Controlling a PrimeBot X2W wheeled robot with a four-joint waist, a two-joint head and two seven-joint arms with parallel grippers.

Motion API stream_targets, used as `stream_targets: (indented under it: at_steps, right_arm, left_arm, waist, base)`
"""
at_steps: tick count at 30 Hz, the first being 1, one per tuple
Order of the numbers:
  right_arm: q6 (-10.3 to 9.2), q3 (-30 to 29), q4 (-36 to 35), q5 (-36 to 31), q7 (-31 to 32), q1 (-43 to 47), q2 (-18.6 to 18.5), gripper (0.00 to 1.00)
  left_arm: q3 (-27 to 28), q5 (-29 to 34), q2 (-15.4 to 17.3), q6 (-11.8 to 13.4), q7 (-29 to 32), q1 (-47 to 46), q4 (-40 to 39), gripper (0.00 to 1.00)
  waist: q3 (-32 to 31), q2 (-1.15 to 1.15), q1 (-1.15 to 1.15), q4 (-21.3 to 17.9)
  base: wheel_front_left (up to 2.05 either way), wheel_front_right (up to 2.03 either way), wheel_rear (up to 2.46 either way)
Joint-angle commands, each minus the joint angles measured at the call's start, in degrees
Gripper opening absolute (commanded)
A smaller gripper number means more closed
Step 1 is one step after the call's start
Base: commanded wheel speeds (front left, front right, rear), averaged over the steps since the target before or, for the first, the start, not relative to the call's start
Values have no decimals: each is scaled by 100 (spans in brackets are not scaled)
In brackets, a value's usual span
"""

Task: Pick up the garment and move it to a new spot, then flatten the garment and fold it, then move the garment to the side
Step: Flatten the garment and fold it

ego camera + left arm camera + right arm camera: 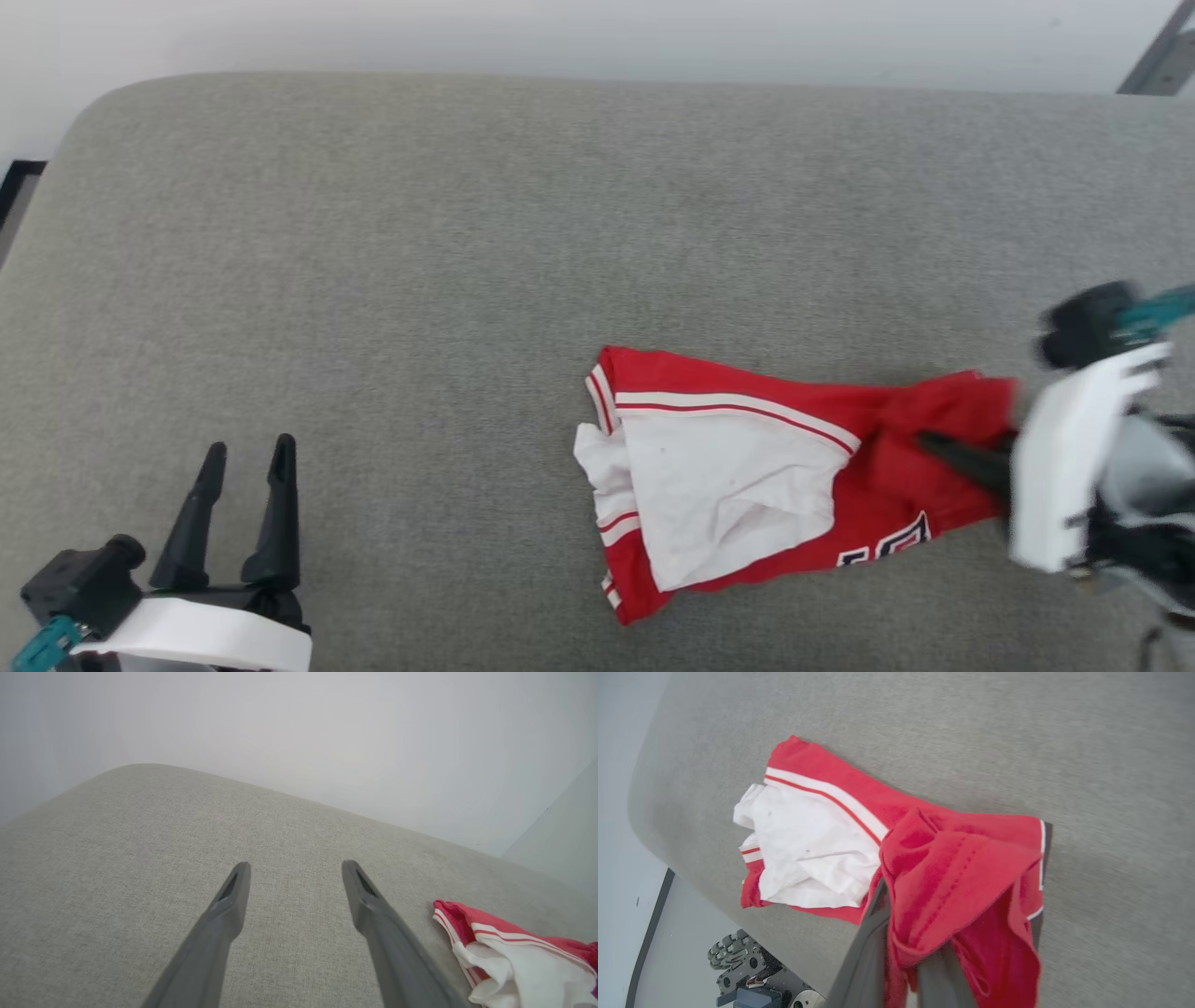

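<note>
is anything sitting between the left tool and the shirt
Nothing visible does. Only bare grey cushion lies between the open left tool and the shirt, which lies off to the tool's right.

Bare room, grey upholstered cushion [467, 233], white wall [560, 37]
</note>
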Motion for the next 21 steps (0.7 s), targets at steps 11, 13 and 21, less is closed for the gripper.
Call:
stream_targets:
  at_steps: [11, 13, 21]
  right_arm:
    - [0, 1526, 621, -33, -476, -562, 493, 0]
    - [0, 1745, 829, -55, -615, -687, 534, 0]
    - [0, 2218, 1358, 110, -991, -972, 492, 100]
  left_arm:
    - [-275, 66, -141, -117, -26, -310, 156, 100]
    - [-331, 74, -173, -132, -26, -382, 203, 100]
    - [-405, 33, -222, -157, -26, -465, 337, 100]
  waist:
    - [20, 0, 0, 545]
    - [12, 0, 0, 648]
    - [-82, 0, 0, 821]
  base:
    - [0, 0, 0]
    - [0, 0, 0]
    - [0, 0, 0]
